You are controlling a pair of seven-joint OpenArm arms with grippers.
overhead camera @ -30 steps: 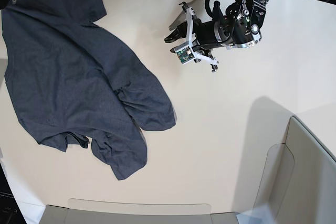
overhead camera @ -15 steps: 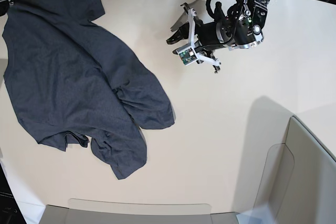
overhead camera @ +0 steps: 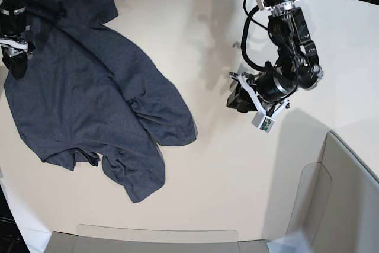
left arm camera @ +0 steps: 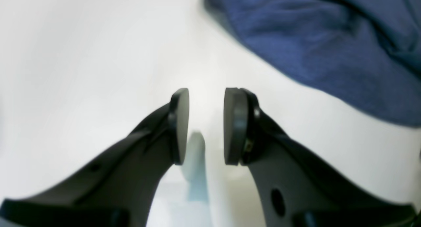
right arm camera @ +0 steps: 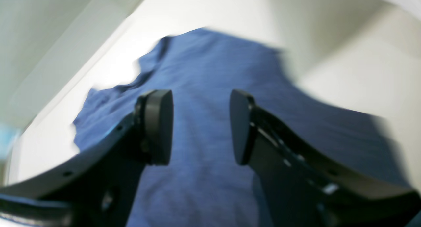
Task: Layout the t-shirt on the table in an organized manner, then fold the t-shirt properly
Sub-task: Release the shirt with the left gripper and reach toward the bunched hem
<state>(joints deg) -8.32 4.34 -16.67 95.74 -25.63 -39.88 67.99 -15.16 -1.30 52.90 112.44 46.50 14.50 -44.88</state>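
Cloth of the t-shirt (overhead camera: 89, 105) lies rumpled on the counter (overhead camera: 237, 170), now directly beneath the right gripper (right arm camera: 200, 126), jaws spread and empty. Left gripper (left arm camera: 205, 125) has swung lower, toward the shirt's edge; jaws parted, holding nothing.

Wrist cams blurred; base bright, sharp-ish.

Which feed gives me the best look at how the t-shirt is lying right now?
The base view: the whole t-shirt shows, crumpled on the table. The right wrist view shows only a blurred stretch of cloth beyond the open right gripper; the left wrist view catches just one edge.
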